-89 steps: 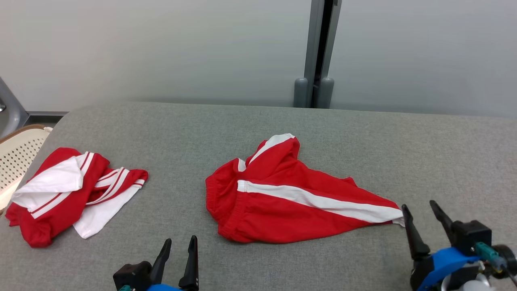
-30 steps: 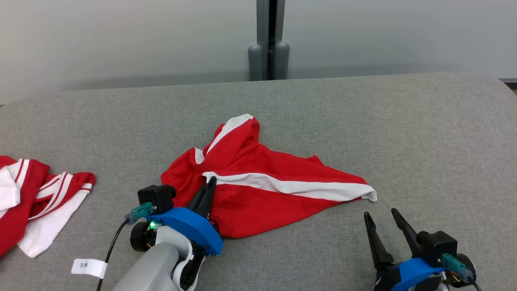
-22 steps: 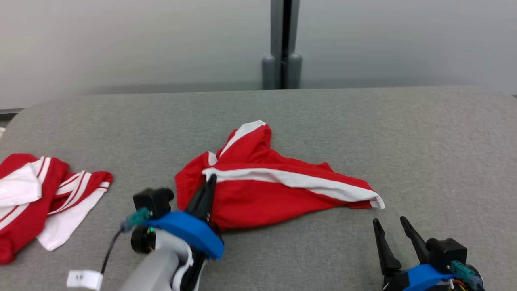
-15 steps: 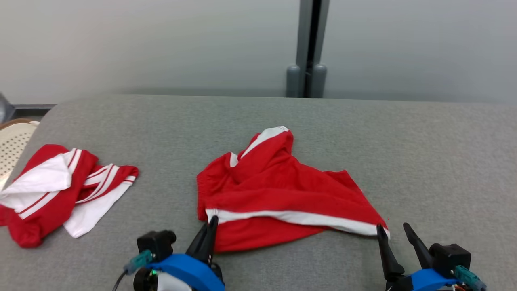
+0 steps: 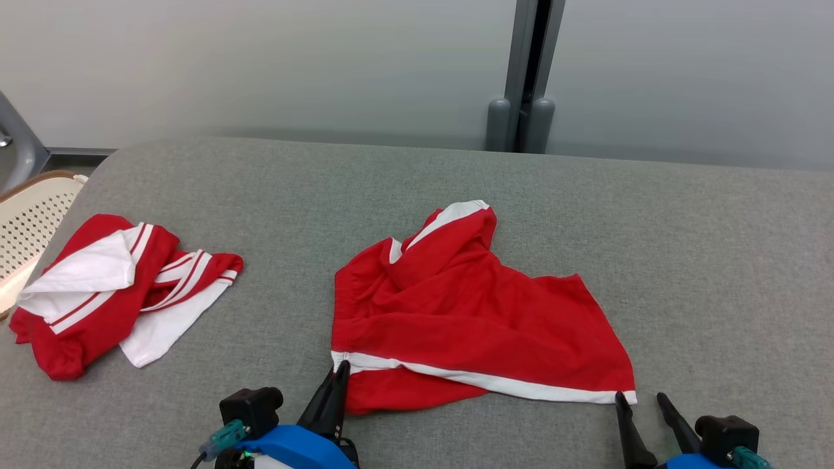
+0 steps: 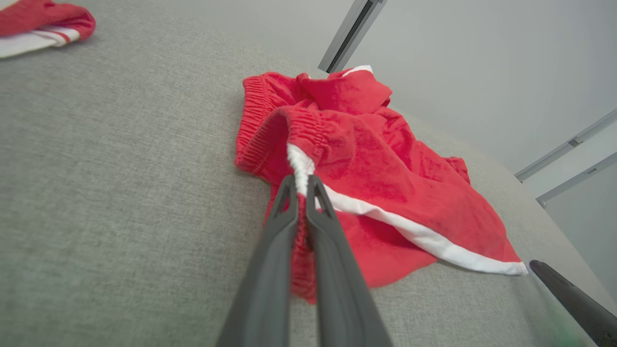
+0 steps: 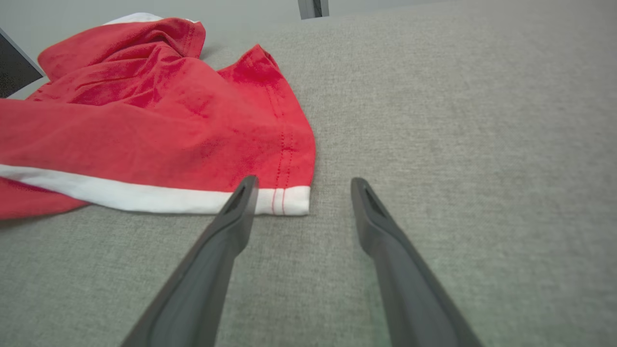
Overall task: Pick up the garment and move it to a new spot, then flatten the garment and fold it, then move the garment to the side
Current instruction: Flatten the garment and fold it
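The red shorts (image 5: 482, 312) lie rumpled on the grey padded surface (image 5: 651, 215), around the middle of the head view. The left gripper (image 5: 341, 372) pinches their near-left corner at the white stripe's end, fingers pressed together on the cloth. The right gripper (image 5: 640, 398) stands spread just by the near-right hem corner. A second red-and-white garment (image 5: 111, 293) lies well apart, at the left.

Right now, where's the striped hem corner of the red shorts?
Head view, lower right: the hem corner lies on the grey table at the tips of the open right gripper, while the left gripper pinches the other end of the white stripe.
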Available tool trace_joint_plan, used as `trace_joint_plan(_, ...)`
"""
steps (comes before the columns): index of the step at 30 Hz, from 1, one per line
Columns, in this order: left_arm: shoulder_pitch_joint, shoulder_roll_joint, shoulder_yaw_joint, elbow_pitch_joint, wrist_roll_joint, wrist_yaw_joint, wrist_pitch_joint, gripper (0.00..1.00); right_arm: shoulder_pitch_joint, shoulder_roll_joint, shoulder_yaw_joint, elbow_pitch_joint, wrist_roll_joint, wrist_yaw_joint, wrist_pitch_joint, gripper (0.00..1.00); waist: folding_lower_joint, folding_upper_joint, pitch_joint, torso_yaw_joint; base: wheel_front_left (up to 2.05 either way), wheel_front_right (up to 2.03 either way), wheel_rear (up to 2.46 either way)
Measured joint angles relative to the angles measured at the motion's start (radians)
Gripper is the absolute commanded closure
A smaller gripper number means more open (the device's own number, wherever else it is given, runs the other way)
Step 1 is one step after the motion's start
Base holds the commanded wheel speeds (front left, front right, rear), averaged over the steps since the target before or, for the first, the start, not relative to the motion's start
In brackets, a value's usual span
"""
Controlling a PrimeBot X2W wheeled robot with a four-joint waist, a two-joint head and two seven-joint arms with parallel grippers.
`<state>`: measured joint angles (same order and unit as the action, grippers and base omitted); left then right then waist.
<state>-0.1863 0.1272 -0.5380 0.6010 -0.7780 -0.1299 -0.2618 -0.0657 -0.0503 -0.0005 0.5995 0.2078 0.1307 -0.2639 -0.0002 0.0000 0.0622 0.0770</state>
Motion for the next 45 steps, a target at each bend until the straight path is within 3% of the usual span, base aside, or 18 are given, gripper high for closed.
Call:
trace_joint_plan(10, -0.008, -0.001, 0.002, -0.01, 0.017, 0.0, 0.0, 1.0, -0.063, 0.0, 0.036, 0.072, 0.023, 0.0, -0.001, 0.02, 0.0002, 0.0, 0.029, -0.004, 0.0, 0.0, 0.0)
trace_joint_plan(11, -0.009, 0.0, 0.001, -0.01, 0.019, 0.0, 0.0, 1.0, -0.069, 0.0, 0.036, 0.084, 0.024, 0.0, -0.002, 0.19, 0.0002, 0.0, 0.032, -0.002, 0.0, 0.0, 0.0)
trace_joint_plan(12, -0.01, 0.0, 0.001, -0.01, 0.02, 0.0, 0.0, 1.0, -0.074, 0.0, 0.037, 0.097, 0.024, 0.0, -0.002, 0.63, 0.0002, 0.0, 0.034, 0.0, 0.0, 0.0, 0.0)
trace_joint_plan(13, -0.011, 0.0, 0.002, -0.01, 0.02, 0.0, 0.0, 1.0, -0.077, -0.001, 0.039, 0.109, 0.024, 0.0, -0.003, 1.0, 0.0002, 0.0, 0.035, 0.003, 0.0, 0.0, 0.0)
trace_joint_plan(20, -0.011, 0.005, 0.038, -0.039, 0.032, 0.0, 0.0, 1.0, -0.082, -0.001, 0.037, 0.097, 0.066, 0.0, -0.001, 1.0, 0.0002, 0.0, 0.035, 0.008, 0.0, 0.0, 0.0)
trace_joint_plan(26, -0.042, 0.027, 0.069, -0.153, 0.076, 0.0, 0.0, 1.0, -0.1, 0.001, 0.045, -0.119, 0.16, 0.0, 0.0, 1.0, 0.0002, 0.0, 0.011, -0.009, 0.0, 0.0, 0.0)
trace_joint_plan(33, -0.218, 0.13, 0.05, -0.338, 0.097, 0.0, 0.0, 1.0, -0.234, -0.007, 0.033, -0.34, 0.23, 0.0, 0.0, 1.0, 0.0002, 0.0, -0.052, -0.039, 0.0, 0.0, 0.0)
trace_joint_plan(40, -0.462, 0.252, 0.037, -0.482, 0.021, 0.0, 0.043, 1.0, -0.434, -0.11, 0.035, -0.486, 0.307, 0.0, 0.026, 1.0, 0.0002, 0.0, -0.09, -0.072, 0.0, 0.0, 0.0)
trace_joint_plan(45, -0.551, 0.262, 0.047, -0.504, -0.042, 0.0, 0.124, 1.0, -0.544, -0.148, 0.023, -0.534, 0.312, 0.0, 0.128, 1.0, 0.0002, 0.0, -0.071, -0.087, 0.0, 0.0, 0.0)
